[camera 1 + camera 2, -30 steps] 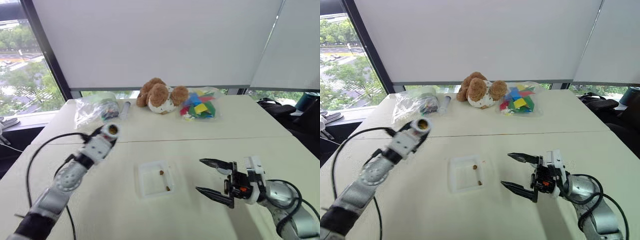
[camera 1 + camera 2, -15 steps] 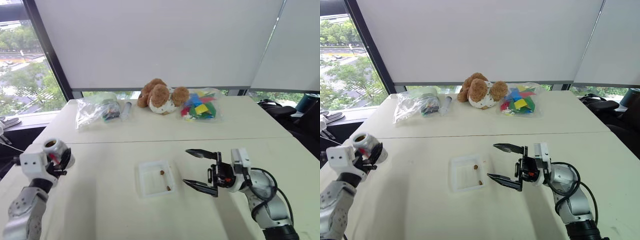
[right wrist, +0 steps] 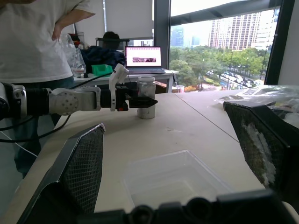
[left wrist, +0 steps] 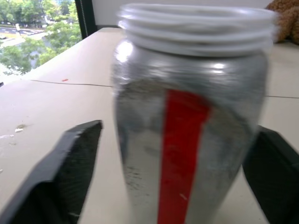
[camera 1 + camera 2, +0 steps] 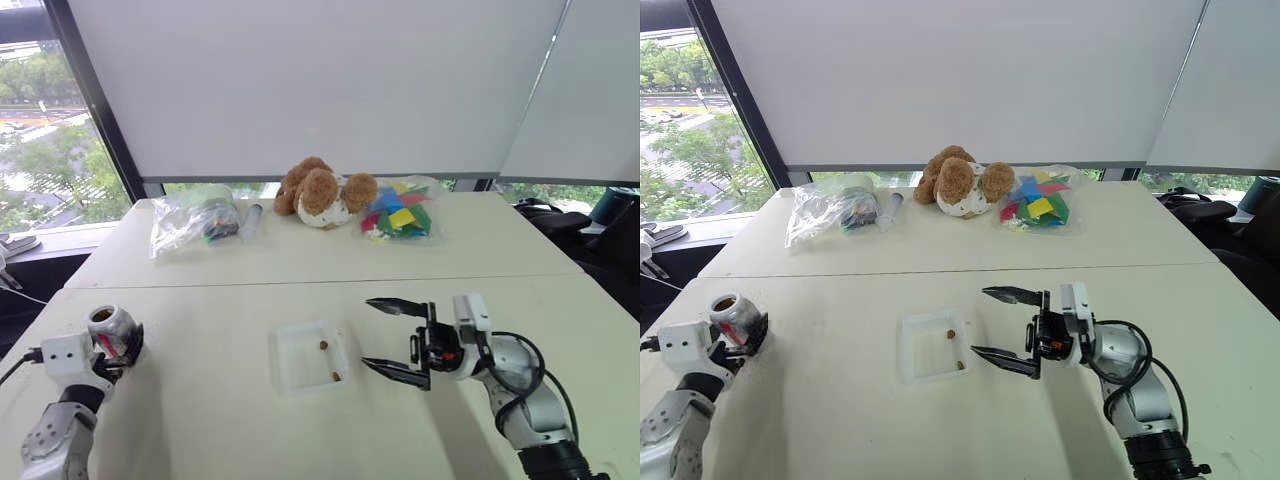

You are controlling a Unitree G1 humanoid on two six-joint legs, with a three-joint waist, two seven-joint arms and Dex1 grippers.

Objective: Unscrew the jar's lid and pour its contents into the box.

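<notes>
Since one second ago, the left arm has swung from above the table's middle down to its left edge, and the jar now stands upright there; the right gripper has shifted nearer to the box.

From the head views, the small silver-grey jar (image 5: 110,328) with a red label stands lidless on the pale beige table (image 5: 200,420), between the fingers of the left gripper (image 5: 118,340). The shallow clear plastic box (image 5: 308,356) lies at the table's middle, with two tiny brown pellets (image 5: 324,345) inside. The right gripper (image 5: 392,338) hovers just beside the box's right side, its black fingers spread wide and empty. At the far edge lie clear plastic bags (image 5: 190,220), a brown plush toy (image 5: 322,190) and a bag of coloured pieces (image 5: 398,215).

From the left wrist view, the jar (image 4: 191,121) is between the fingers (image 4: 70,163), which stand apart from its sides, released.

From the right wrist view, the box (image 3: 175,179) lies below the open fingers, and a person in a white shirt (image 3: 37,37) stands behind.
</notes>
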